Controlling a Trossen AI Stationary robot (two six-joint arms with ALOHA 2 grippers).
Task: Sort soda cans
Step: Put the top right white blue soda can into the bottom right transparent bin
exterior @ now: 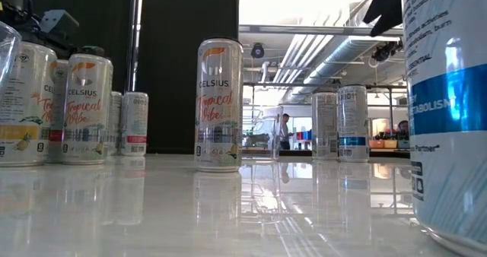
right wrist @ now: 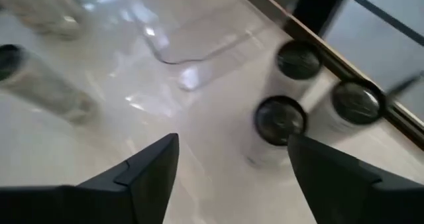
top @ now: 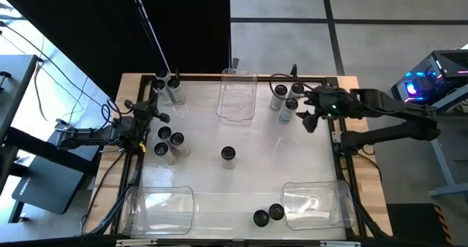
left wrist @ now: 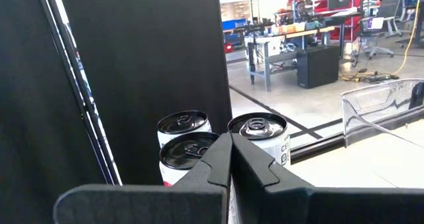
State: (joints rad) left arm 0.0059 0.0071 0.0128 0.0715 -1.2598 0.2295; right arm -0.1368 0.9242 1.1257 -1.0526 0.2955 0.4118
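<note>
High view: soda cans (top: 228, 155) scattered in groups over white table (top: 241, 141); three by right gripper (top: 310, 114) at far right, three at far-left corner, three near left gripper (top: 150, 117), one mid-table, two at near edge beside right clear bin (top: 316, 203). Far bin (top: 236, 95) and near-left bin (top: 159, 207) hold no cans.

Low view: cans stand upright; blue-labelled one very close at right.

Left wrist view: fingers pressed together, holding nothing, three cans just beyond.

Right wrist view: fingers spread wide, empty; three cans ahead, blurred, probably untouched.
</note>
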